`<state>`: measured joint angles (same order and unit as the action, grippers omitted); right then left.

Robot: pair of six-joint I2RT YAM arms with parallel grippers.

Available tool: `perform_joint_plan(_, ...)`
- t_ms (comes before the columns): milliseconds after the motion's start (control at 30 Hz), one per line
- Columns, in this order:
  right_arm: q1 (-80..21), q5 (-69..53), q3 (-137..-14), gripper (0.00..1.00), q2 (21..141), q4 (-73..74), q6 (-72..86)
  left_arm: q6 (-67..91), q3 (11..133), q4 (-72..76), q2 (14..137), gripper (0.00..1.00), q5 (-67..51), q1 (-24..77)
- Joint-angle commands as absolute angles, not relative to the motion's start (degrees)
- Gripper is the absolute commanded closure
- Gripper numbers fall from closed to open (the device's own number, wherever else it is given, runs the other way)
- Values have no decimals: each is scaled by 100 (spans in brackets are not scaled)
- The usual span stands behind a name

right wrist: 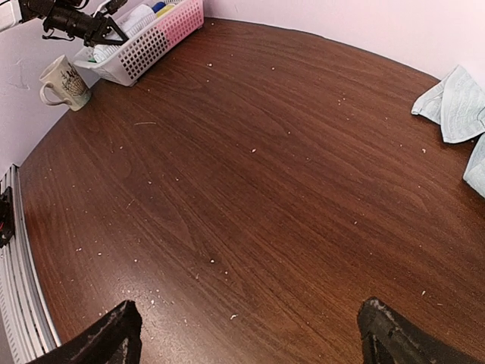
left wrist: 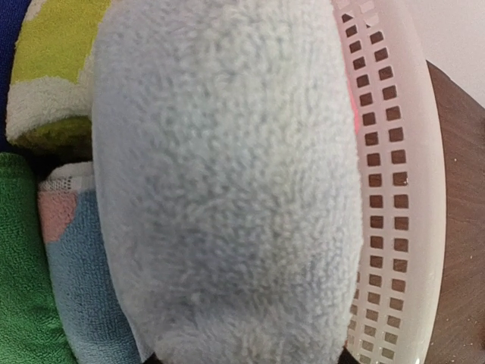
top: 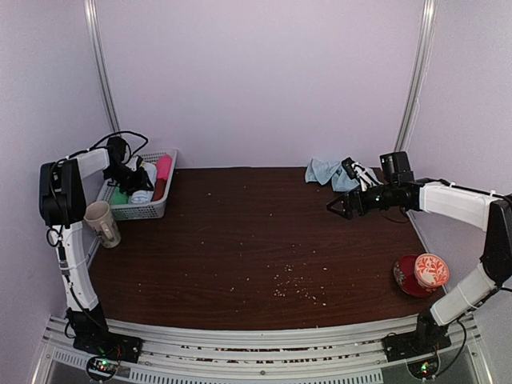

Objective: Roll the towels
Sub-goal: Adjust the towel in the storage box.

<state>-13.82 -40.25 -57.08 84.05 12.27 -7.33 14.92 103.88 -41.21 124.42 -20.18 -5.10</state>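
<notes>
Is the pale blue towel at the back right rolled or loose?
Loose, not rolled: the towel lies crumpled and flattish, with open folds and no cylinder shape.

This looks like a robot test cell in a lab, not a home. Plain pale walls (top: 256, 80) close in a dark wooden worktop (top: 256, 240), with metal posts (top: 100, 64) at the back. The left arm (top: 72, 240) and the right arm (top: 456, 200) are bolted on a metal rail (top: 256, 352) at the near edge. Only a few household things stand there, such as a plastic basket (top: 148, 210) and a mug (top: 102, 224).
</notes>
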Motion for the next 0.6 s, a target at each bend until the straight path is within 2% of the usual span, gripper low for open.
perform_joint_plan(0,-1439,-3989,-5904,0,8440,1266,-807,1704,10137,-4553,12363,58,-2456,-443)
perform_joint_plan(367,-1598,-3947,-5947,0,8459,1324,-880,2001,10014,-4649,12074,58,-2790,-442)
perform_joint_plan(567,-1641,-3919,-5952,0,8420,1318,-904,2008,9874,-4767,12068,57,-2602,-432)
